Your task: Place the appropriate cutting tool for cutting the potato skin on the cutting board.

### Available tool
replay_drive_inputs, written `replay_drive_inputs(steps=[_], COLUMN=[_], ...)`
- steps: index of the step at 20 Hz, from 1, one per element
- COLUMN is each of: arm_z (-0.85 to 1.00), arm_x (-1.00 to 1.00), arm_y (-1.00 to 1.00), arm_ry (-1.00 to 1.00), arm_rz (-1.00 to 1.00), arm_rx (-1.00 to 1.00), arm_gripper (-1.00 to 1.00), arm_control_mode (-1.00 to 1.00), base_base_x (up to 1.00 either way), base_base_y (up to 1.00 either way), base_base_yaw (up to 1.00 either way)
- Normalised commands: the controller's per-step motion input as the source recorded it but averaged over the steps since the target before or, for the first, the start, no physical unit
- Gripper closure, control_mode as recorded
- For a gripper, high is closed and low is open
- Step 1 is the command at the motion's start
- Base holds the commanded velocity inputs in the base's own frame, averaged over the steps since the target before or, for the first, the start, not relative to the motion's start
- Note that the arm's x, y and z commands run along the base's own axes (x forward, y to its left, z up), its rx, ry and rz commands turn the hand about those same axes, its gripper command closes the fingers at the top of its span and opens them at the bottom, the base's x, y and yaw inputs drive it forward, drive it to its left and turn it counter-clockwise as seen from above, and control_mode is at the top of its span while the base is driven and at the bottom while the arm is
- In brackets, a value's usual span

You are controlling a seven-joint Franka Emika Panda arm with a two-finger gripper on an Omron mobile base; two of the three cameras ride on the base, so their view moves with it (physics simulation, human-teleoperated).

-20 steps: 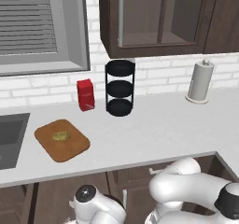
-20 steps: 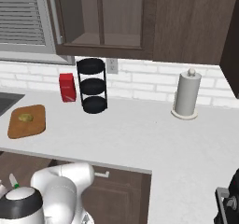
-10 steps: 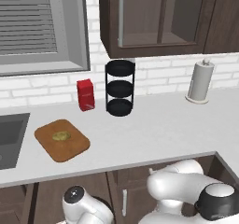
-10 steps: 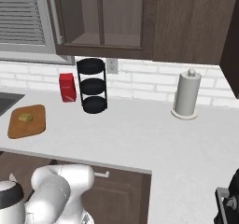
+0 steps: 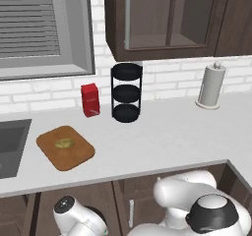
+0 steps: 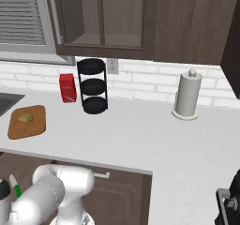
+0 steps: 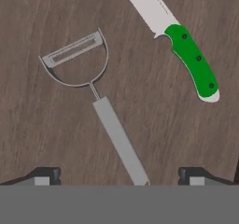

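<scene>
The grey metal peeler [image 7: 95, 97] lies on a dark wood surface below the counter, looped head up-left, slim handle running down toward the gap between my fingertips. My gripper [image 7: 120, 175] hangs open right above the handle's end, one fingertip on each side, holding nothing. The green-handled knife [image 7: 186, 50] lies to the upper right of the peeler, and its green handle [image 6: 16, 190] shows at the left edge of the right base view. The brown cutting board [image 5: 65, 147] [image 6: 27, 121] rests on the counter with the potato [image 5: 63, 143] [image 6: 25, 118] on it.
On the counter stand a red box [image 5: 90, 100], a black three-tier rack [image 5: 126, 92] and a paper towel roll [image 5: 211, 86]. A sink [image 5: 11, 144] lies left of the board. Dark wall cabinets [image 5: 172, 18] hang above.
The arm has swung further left and lower in front of the cabinets under the counter. Nothing on the counter has moved.
</scene>
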Motion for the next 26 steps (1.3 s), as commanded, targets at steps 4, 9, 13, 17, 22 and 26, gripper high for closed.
replay_drive_inputs(steps=[4, 9, 13, 17, 22, 26], arm_z=[-0.27, -0.21, -0.24, -0.2, -0.32, -0.26], arm_x=[0.0, 0.01, -0.03, 0.0, 0.0, 0.0], arm_y=[0.0, 0.0, 0.0, 0.0, 0.0, 0.0], arm_ry=[0.02, 0.0, 0.0, 0.0, 0.0, -0.01], arm_rz=[0.03, 0.02, 0.0, 0.0, 0.0, 0.0], arm_rx=[0.0, 0.0, 0.0, 0.0, -0.02, -0.02], arm_gripper=[-1.0, -1.0, -1.0, -1.0, -1.0, -1.0], arm_control_mode=[-1.0, -1.0, -1.0, -1.0, -1.0, -1.0], base_base_x=[0.0, 0.0, 0.0, 0.0, 0.0, 0.0], base_base_y=[0.0, 0.0, 0.0, 0.0, 0.0, 0.0], base_base_yaw=[0.0, 0.0, 0.0, 0.0, 0.0, 0.0])
